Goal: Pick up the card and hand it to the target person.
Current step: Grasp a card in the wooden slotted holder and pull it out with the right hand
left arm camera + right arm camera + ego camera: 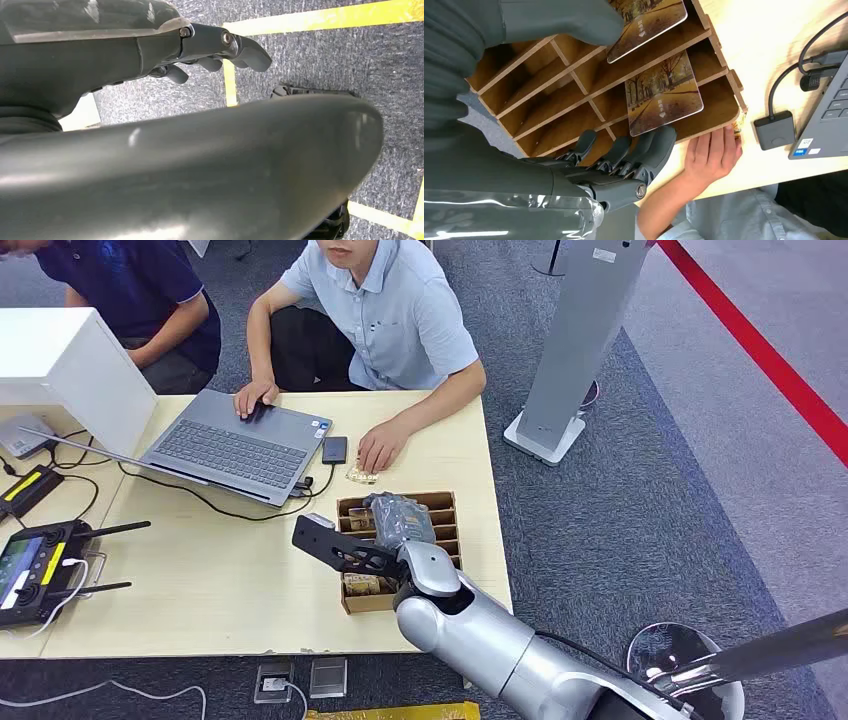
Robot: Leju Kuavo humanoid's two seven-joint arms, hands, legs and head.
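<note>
While the right hand reaches over the wooden slotted box, its dark fingers touch the near edge of a tree-printed card standing in a slot, but whether the thumb closes a grip on it cannot be told. Just beyond the box wall lies a person's hand on the table, with a second card in a neighbouring slot. The left hand hangs with fingers curled, holding nothing; card print is unreadable.
</note>
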